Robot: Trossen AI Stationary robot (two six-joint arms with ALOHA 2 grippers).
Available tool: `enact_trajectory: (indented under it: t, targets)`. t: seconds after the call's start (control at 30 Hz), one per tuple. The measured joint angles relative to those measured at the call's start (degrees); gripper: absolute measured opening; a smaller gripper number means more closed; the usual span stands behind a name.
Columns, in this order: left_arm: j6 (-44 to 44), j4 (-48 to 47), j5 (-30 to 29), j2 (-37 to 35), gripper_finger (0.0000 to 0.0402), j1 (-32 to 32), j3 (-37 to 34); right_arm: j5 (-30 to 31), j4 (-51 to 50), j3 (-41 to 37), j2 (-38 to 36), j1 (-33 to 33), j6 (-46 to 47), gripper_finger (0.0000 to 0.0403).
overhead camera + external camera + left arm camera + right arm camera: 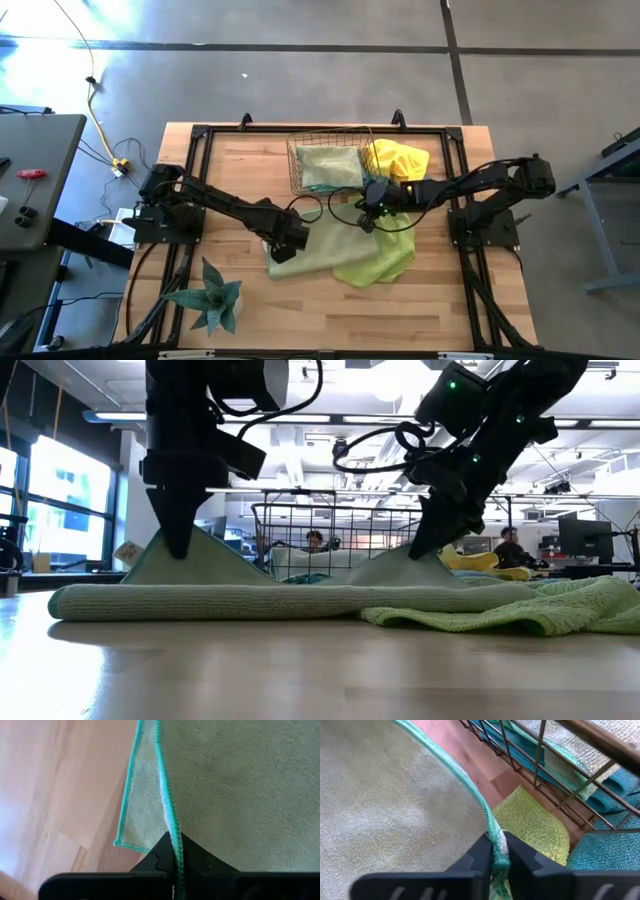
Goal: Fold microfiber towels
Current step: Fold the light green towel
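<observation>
L gripper & R gripper both pinching pale green towel hem; wire basket just beside R; bare table up front

Light wood table framed by black rails. Pale green towel spread mid-table, overlapping lime green towel. Wire basket parked at far edge, yellow towel just beside it. Spiky green plant placed at near left corner.
</observation>
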Motion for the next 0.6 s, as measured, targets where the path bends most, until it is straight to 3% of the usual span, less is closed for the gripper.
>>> enact_trajectory:
  t: [0.17, 0.33, 0.6]
  targets:
    - [0.4, -0.1, -0.3, 0.0, 0.0026, 0.0, 0.0, 0.0, 0.0, 0.0, 0.0, 0.0, -0.8, 0.0104]
    - [0.4, -3.4, -1.6, 0.0, 0.0076, 0.0, 0.0, 0.2, -3.9, 1.4, -1.2, -0.3, 1.1, 0.0154]
    - [-2.0, -13.0, -4.1, -0.9, 0.0137, 0.7, 0.2, -4.7, -25.2, 11.9, -2.4, 0.5, 12.1, 0.0165]
